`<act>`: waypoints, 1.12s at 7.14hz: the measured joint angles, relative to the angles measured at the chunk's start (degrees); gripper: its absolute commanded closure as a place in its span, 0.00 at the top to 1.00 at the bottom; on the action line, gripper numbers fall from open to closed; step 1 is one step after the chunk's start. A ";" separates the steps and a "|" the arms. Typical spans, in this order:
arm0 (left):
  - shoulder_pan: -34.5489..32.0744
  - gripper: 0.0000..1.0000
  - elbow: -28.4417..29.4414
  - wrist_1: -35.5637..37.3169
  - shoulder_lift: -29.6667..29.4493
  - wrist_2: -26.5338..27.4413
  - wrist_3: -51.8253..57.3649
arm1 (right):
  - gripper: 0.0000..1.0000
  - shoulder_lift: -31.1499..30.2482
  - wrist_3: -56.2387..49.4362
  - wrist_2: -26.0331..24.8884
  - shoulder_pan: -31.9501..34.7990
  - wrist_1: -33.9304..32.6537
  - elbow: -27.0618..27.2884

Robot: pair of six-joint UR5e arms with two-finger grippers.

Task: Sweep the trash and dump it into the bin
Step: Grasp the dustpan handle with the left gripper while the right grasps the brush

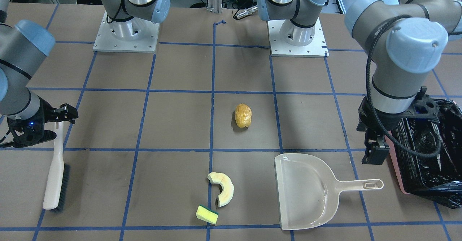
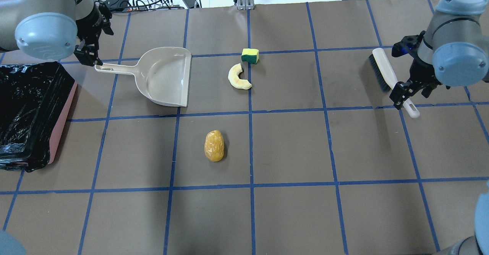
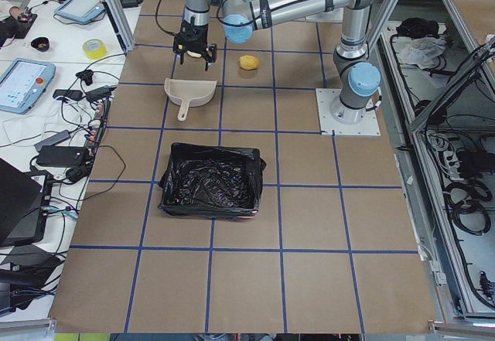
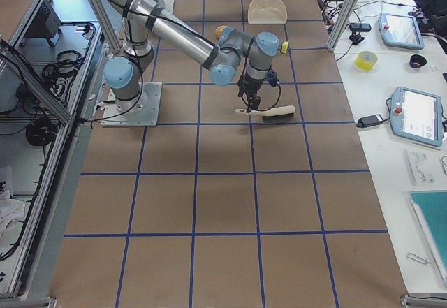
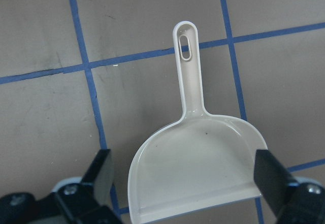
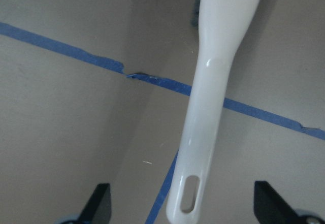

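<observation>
The trash lies loose on the table: a golden-brown potato lump, a pale crescent slice and a yellow-green sponge block. The pink bin with its black bag stands at my left. My left gripper is open above the handle end of the beige dustpan. My right gripper is open, its fingers either side of the handle of the beige brush, which lies on the table.
Blue tape lines divide the brown table into squares. The arm bases stand at the robot's edge. The dustpan's open mouth faces the crescent and sponge. The bin also shows in the exterior left view.
</observation>
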 measured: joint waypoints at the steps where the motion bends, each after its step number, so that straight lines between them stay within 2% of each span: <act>1: 0.88 0.98 2.29 0.62 -3.12 0.12 -0.16 | 0.89 1.27 1.20 -0.71 -0.10 -0.99 -0.12; 2: 1.64 0.97 4.07 1.70 -5.99 0.16 -0.50 | 0.84 2.04 3.10 -0.99 -0.14 -1.37 -0.30; 4: 2.19 0.96 5.16 4.86 -10.80 0.12 -3.99 | 0.58 2.65 4.54 -1.02 -0.17 -1.28 -0.09; 7: 2.26 0.96 4.55 5.55 -14.58 0.89 -7.53 | 0.46 3.25 4.63 -1.02 -0.17 -0.81 0.16; 8: 2.26 0.96 4.51 5.59 -15.64 1.49 -7.71 | 0.32 3.24 4.79 -0.98 -0.17 -0.44 0.10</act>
